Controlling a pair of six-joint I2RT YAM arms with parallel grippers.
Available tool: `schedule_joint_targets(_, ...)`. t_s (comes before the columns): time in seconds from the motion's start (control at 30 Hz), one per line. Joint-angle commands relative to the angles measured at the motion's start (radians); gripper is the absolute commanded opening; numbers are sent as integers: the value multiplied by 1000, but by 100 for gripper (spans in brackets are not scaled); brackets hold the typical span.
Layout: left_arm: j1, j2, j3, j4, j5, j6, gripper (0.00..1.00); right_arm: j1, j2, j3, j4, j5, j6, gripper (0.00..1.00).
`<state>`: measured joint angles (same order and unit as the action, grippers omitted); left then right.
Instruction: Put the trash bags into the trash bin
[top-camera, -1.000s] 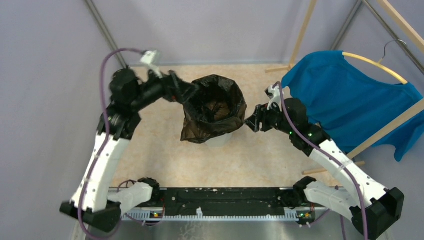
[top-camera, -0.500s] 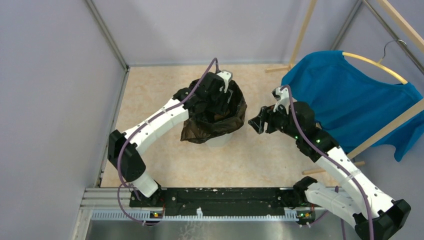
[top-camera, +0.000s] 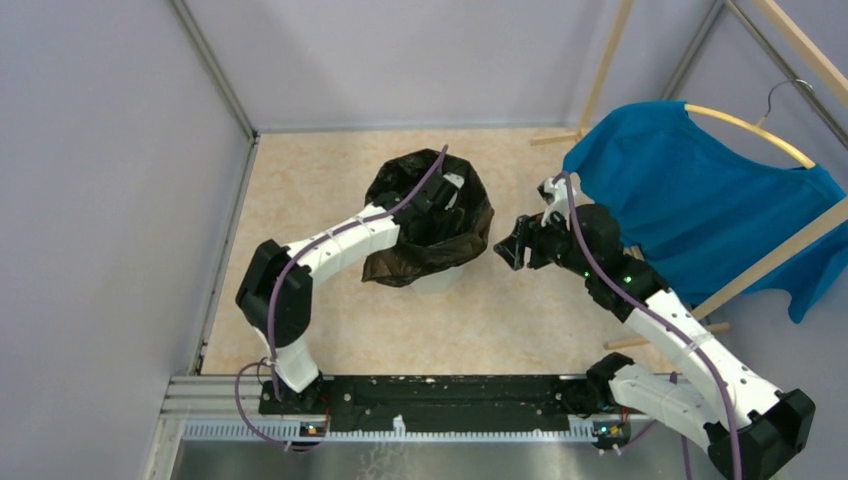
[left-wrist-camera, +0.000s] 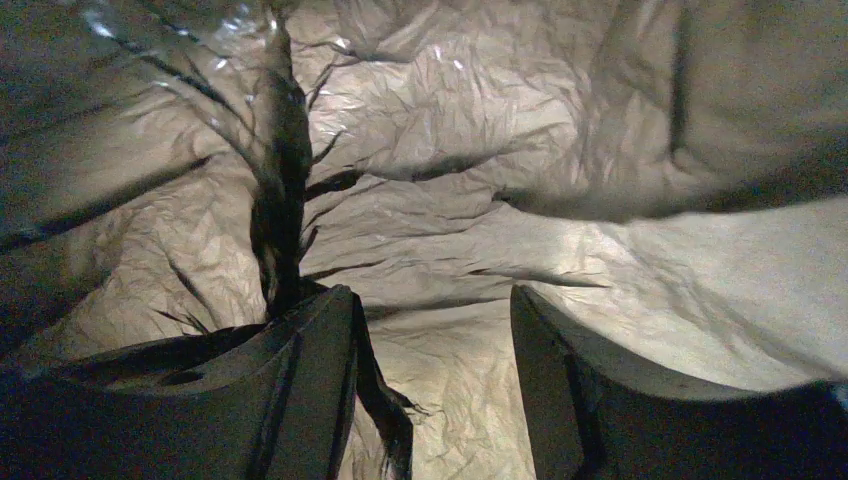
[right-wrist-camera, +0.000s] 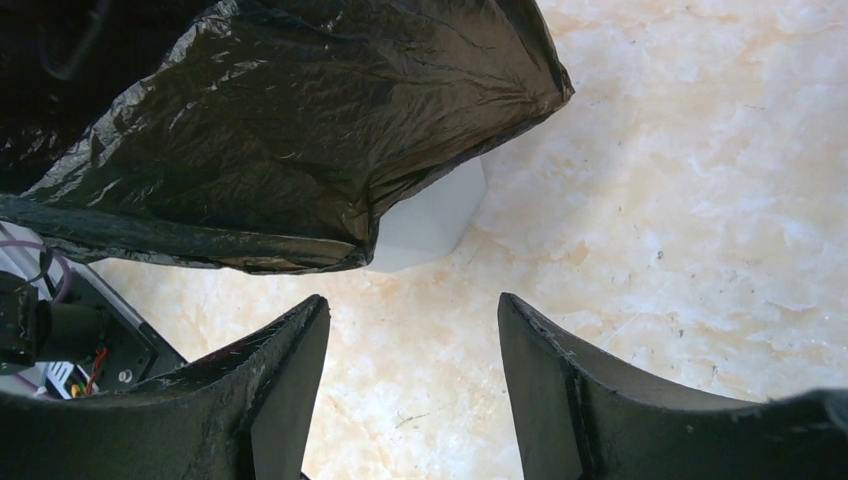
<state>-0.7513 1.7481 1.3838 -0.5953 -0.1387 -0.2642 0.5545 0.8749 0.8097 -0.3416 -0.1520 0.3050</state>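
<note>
The black trash bag (top-camera: 405, 262) lines the translucent white trash bin (top-camera: 440, 281) at the middle of the floor, its top folded out over the rim and hanging down the near left side. My left gripper (top-camera: 447, 198) reaches down inside the bag. In the left wrist view it (left-wrist-camera: 432, 335) is open and empty, with the wrinkled brownish bag wall (left-wrist-camera: 480, 230) just ahead and a dark fold by the left finger. My right gripper (top-camera: 508, 247) is open and empty just right of the bin. The right wrist view shows the gripper (right-wrist-camera: 412, 335), the bag (right-wrist-camera: 280, 120) and the bin's base (right-wrist-camera: 432, 218).
A blue T-shirt (top-camera: 700, 210) hangs on a hanger from a wooden rack (top-camera: 770, 255) at the right, close behind my right arm. Grey walls close in the left and far sides. The marbled floor (top-camera: 320, 180) surrounds the bin.
My left arm swung from the bin's left rim over the top and down into the bag. My right gripper stayed nearly still beside the bin.
</note>
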Motion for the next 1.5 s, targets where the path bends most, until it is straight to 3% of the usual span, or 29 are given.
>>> schedule_joint_targets(0.0, 0, 20, -50, 85, -36, -27, 66, 7, 4, -10, 37, 1, -18, 63)
schedule_joint_targets(0.3, -2, -22, 8, 37, -76, -11, 78, 8, 16, -13, 41, 1, -19, 63)
schedule_joint_targets(0.53, -1, -161, 61, -12, 29, 12, 92, 8, 33, -28, 69, -17, -1, 64)
schedule_joint_targets(0.9, 0, -365, 21, -17, 83, -9, 96, 8, 65, -51, 99, -30, 7, 65)
schedule_joint_targets(1.03, 0, -494, 65, 6, 123, -9, 98, 8, 103, -93, 124, -34, 6, 72)
schedule_joint_targets(1.3, 0, -873, -18, 123, 58, 40, 98, 6, 165, -257, 396, -146, 134, 87)
schedule_joint_targets(1.47, 0, -1060, -111, 150, 31, 29, 98, 8, 213, -350, 625, -220, 193, 89)
